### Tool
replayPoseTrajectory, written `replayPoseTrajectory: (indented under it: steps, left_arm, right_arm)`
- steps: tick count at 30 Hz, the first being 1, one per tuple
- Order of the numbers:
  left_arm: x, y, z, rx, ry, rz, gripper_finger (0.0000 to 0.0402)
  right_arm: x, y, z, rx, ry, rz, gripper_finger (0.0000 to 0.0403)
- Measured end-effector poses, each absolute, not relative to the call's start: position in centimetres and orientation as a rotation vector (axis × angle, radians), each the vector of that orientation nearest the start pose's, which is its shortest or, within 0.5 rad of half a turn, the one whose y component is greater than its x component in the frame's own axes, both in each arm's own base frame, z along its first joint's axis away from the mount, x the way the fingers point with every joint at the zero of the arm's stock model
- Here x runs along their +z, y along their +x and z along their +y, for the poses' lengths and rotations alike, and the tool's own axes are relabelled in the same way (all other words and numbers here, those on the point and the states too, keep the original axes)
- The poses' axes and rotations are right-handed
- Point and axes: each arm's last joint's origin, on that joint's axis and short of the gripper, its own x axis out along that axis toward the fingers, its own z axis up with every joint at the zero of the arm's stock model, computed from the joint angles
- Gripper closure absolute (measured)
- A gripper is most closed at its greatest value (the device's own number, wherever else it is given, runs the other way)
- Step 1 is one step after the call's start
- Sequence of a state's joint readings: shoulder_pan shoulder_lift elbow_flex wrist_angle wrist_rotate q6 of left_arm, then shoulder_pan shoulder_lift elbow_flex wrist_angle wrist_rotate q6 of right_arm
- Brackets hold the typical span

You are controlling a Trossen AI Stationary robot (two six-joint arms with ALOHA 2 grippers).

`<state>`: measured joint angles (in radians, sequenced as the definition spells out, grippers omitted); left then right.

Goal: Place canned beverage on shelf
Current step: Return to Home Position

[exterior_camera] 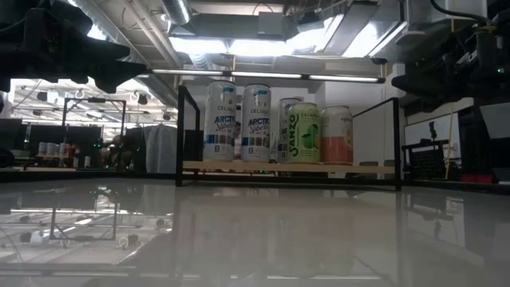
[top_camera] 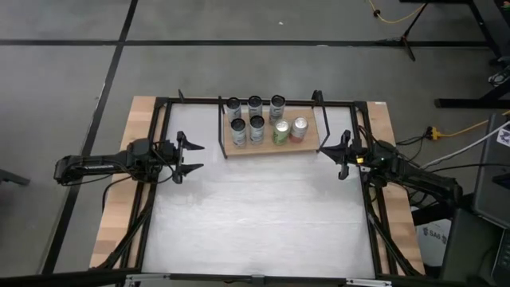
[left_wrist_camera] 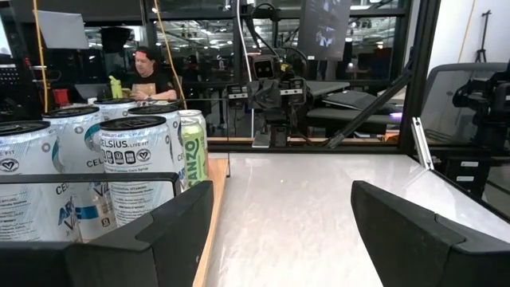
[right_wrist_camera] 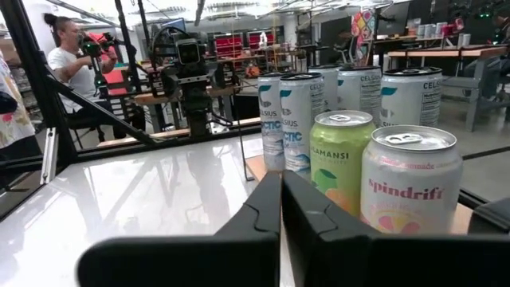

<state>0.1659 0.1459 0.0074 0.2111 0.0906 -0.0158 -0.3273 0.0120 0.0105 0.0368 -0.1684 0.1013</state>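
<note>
Empty left gripper (top_camera: pixel 199 156): fingers spread wide, hanging over bare tabletop (top_camera: pixel 255 215) left of the shelf (top_camera: pixel 312 137). The right gripper (top_camera: pixel 327 151) has its fingers pressed together on nothing, tip just off the shelf's right end. Both stand clear of the load, which suits arms parking rather than reaching. Seven cans (top_camera: pixel 256 127) stand upright on the board in two rows, with the green can (top_camera: pixel 281 131) and pink can (top_camera: pixel 300 129) at front right, so placing looks finished.

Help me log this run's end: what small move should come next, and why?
Probably draw both arms back to rest: all seven cans stand on the shelf; left gripper open, right gripper shut, both empty.
</note>
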Motion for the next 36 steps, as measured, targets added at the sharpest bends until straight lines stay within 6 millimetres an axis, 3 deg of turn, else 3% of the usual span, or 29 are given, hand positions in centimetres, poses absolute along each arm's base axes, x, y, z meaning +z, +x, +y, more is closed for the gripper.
replayPoseTrajectory:
  steps: [36]
  left_arm:
    - [17.45,10.5,1.49,0.075,-0.007,-0.073,0.011]
  right_arm:
    - [17.09,9.32,-2.65,-0.156,0.089,-0.06,0.0393]
